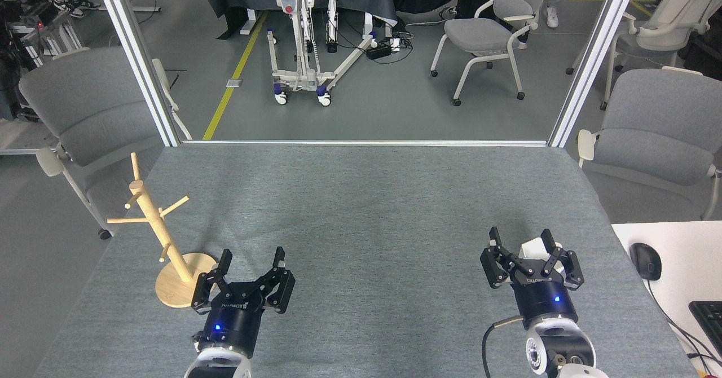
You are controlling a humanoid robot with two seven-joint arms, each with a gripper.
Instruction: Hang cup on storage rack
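The storage rack (161, 231), a light wooden post with short angled pegs on a round base, stands at the table's front left. Just right of its base my left gripper (252, 259) is open with nothing between its fingers. At the front right, the white cup (533, 249) sits on the table, mostly hidden behind my right gripper (520, 238). That gripper is open, its fingers held higher than the cup without closing on it.
The grey table (361, 197) ends at a metal frame along its far edge. Grey chairs (84, 113) stand to the left and right. A white desk (671, 242) with a mouse and keyboard adjoins the front right corner.
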